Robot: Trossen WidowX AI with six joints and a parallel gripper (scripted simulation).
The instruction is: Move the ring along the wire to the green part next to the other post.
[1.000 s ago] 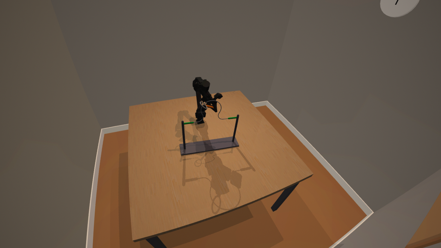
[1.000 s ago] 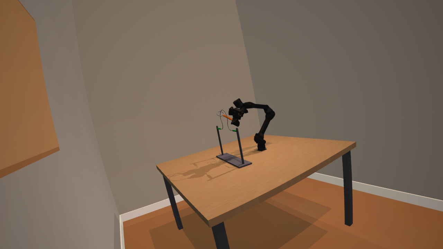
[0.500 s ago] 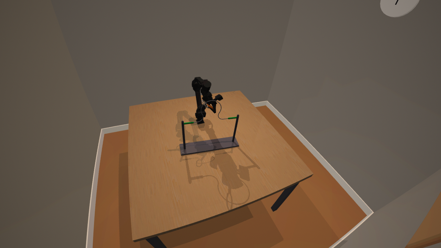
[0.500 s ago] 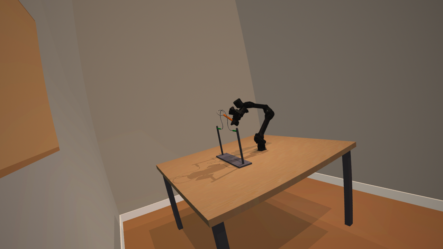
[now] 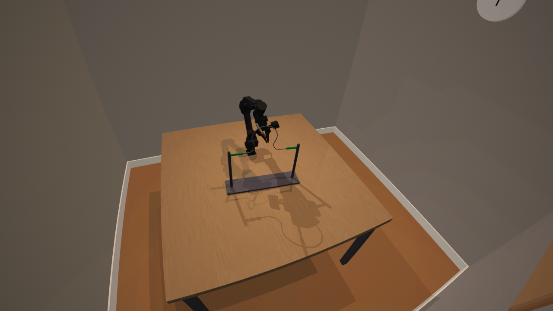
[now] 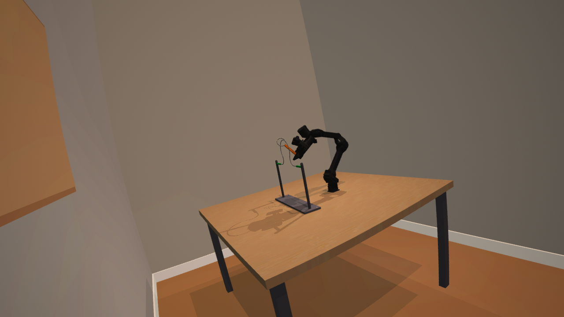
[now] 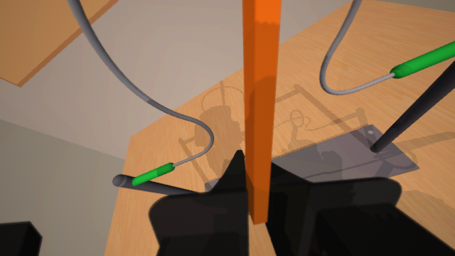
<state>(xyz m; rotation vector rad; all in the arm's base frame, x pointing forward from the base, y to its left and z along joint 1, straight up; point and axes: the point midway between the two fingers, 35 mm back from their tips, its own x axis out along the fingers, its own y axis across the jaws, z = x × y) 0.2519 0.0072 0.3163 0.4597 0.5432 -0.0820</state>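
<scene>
The claw [image 5: 266,140] [image 6: 294,157] [image 7: 243,154] is pinching the square-edged orange handle [image 5: 264,133] [image 6: 290,149] [image 7: 262,107]. The round grey metal ring [image 5: 258,127] [image 6: 277,142] lies beyond the handle's far end, high above the surface [image 5: 201,232] [image 6: 374,204] [image 7: 149,160], between its left and right edges in the top view. Judgement: ring-to-wire alignment governs the move.

- counter [image 5: 201,239] [image 6: 354,200] [image 7: 402,32]: wood look, fine-grained, matt
- handle [image 5: 264,133] [image 6: 290,149] [image 7: 261,107]: smooth, flat-faced, plastic-like
- wire [image 5: 276,136] [image 6: 289,153] [image 7: 122,76]: smooth, metal-like, soft sheen
- end effector [image 5: 267,141] [image 6: 295,158] [image 7: 243,154]: dark, satin, plastic-like
</scene>
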